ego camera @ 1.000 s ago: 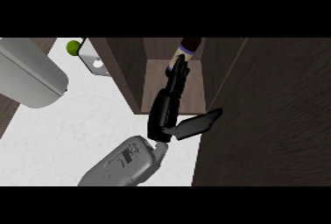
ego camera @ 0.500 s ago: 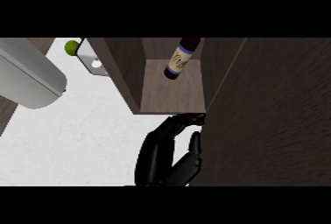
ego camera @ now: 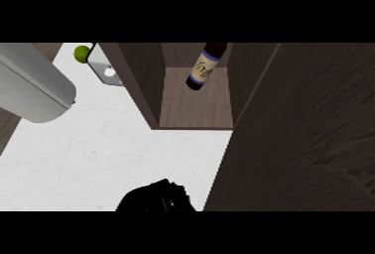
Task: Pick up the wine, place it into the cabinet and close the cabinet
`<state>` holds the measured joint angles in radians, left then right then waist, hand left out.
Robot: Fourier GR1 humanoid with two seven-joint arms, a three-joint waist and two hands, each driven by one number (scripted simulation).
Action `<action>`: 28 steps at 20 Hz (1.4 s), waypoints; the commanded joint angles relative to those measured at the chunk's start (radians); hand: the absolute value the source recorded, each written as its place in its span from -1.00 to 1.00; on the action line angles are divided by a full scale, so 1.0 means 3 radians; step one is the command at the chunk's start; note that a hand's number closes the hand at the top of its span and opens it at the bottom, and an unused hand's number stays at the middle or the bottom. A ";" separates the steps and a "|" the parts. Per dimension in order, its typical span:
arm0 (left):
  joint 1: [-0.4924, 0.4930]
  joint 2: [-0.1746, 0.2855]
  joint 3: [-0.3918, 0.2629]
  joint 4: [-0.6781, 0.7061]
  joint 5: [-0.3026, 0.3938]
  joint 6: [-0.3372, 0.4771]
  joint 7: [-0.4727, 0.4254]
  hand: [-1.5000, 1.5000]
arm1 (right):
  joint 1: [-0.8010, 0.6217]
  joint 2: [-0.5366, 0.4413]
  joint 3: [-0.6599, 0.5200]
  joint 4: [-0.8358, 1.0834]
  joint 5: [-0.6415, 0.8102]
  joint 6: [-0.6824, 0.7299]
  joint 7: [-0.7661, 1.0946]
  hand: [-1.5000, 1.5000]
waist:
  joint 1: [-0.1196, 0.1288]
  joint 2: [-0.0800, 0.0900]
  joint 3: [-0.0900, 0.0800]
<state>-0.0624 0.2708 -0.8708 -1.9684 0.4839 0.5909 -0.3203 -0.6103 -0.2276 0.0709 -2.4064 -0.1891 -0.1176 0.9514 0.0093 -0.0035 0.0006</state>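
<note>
The wine (ego camera: 204, 67) is a dark bottle with a pale, blue-edged label. It stands on the shelf (ego camera: 192, 106) inside the open cabinet, near the back, with nothing touching it. Only the top of my left hand (ego camera: 157, 200) shows, a black shape at the view's lower edge over the white counter. It lies well in front of the cabinet's opening, with its fingers relaxed and holding nothing. My right hand does not show.
The cabinet's dark wooden door (ego camera: 307, 139) stands open and fills the right side. A large grey rounded object (ego camera: 33, 87) lies at the left. A green fruit (ego camera: 82, 51) and a small metal piece (ego camera: 107, 73) sit behind it on the white counter (ego camera: 110, 154).
My left hand has let go of the wine inside the cabinet and drawn back toward the lower edge. The bottle now stands alone on the shelf.
</note>
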 commanded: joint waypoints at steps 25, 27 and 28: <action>0.1817 0.2079 0.2538 -0.0355 0.1853 -0.2652 -0.0793 1.00 | -0.1346 0.0757 0.1810 0.1360 0.0320 -0.0754 -0.0176 1.00 | 0.0105 -0.0004 -0.0013; 0.1904 0.2153 0.2518 -0.0543 0.1887 -0.2728 -0.0722 1.00 | -0.1557 0.0758 0.1881 0.1856 0.0421 -0.0959 -0.0517 1.00 | 0.0207 0.0001 -0.0015; 0.1730 0.2131 0.2549 -0.0394 0.1931 -0.2730 -0.0672 1.00 | -0.1693 0.0758 0.1835 0.2069 0.0323 -0.1025 -0.0646 1.00 | 0.0154 0.0020 -0.0014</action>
<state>0.4557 0.8794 -0.1622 -2.1121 1.0101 -0.1501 -0.5378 -1.0165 -0.0037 0.6111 -1.9764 -0.0939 -0.3464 0.8650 0.0480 -0.0041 -0.0033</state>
